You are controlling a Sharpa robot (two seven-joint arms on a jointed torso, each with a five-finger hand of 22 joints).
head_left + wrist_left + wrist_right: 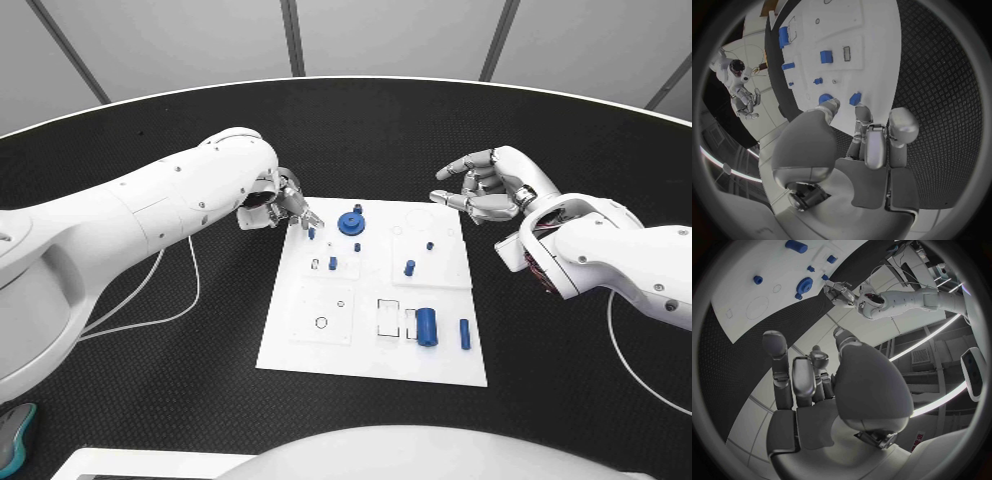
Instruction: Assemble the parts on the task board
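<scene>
The white task board [296,340] lies mid-table with blue parts on it: a round knob [352,222], small pegs [332,263] [410,267], a thick cylinder [427,327] and a slim bar [464,333]. My left hand [274,205] hovers at the board's far left corner, fingers apart, tips just short of a small blue peg [310,234]. In the left wrist view the left hand's fingertips [861,111] stop beside that peg [855,98] and the knob [824,98], gripping nothing. My right hand [488,185] hangs off the board's far right corner, its fingers [776,347] loosely spread and empty.
Empty slots and outlines [320,322] mark the board's near half. A white cable [180,300] loops on the black table to the board's left. A teal object [12,435] lies at the near left edge. The right wrist view shows the board [754,305], the knob [805,285] and the left hand [839,292].
</scene>
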